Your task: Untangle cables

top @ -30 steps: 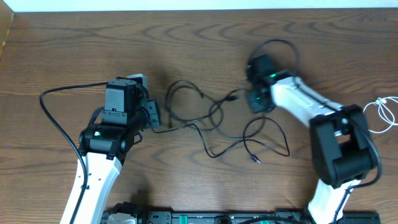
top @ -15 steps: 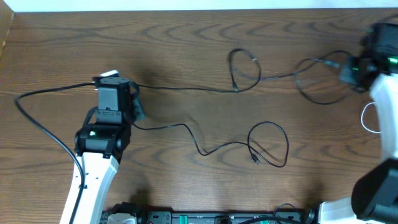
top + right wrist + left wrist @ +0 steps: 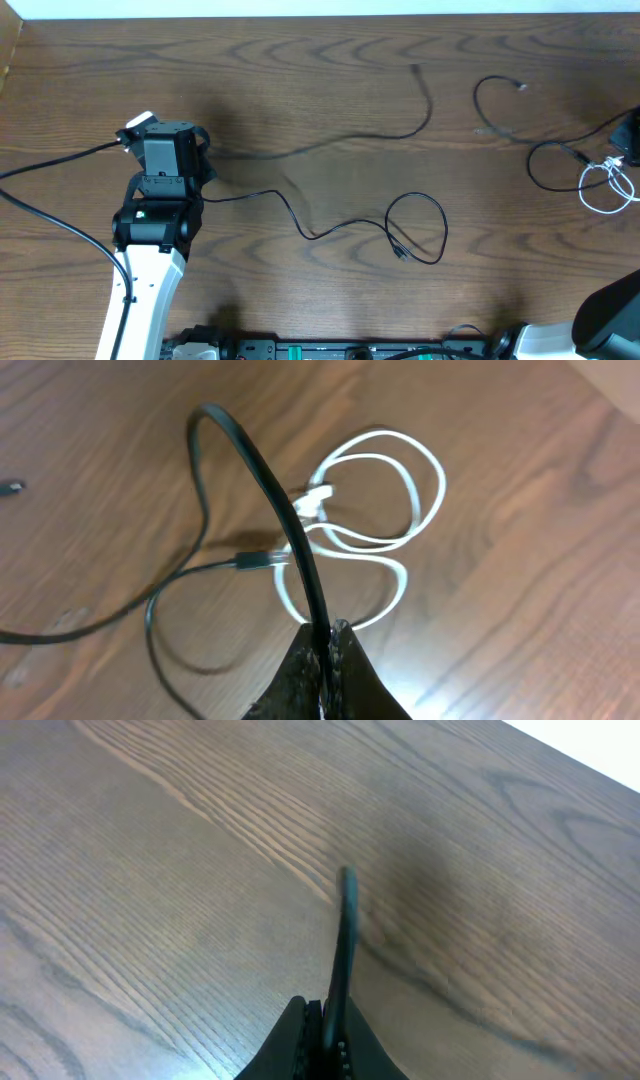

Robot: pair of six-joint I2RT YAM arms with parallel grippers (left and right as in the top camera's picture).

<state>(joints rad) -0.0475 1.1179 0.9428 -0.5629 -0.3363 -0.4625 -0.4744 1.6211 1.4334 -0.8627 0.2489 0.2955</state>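
Left arm (image 3: 140,290): white tubular link, black boxy joints, green indicator light (image 3: 141,213), thick black cord (image 3: 60,160), matte black left hand (image 3: 322,1018).

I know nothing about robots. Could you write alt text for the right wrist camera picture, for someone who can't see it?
The right pincer is shut on a black cable, which arcs up from between its fingers and curves back down to the wooden table. Just beyond it lies a loosely coiled white cable.

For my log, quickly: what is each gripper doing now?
Left gripper: closed, holding a black cable.
Right gripper: closed, holding a second black cable.
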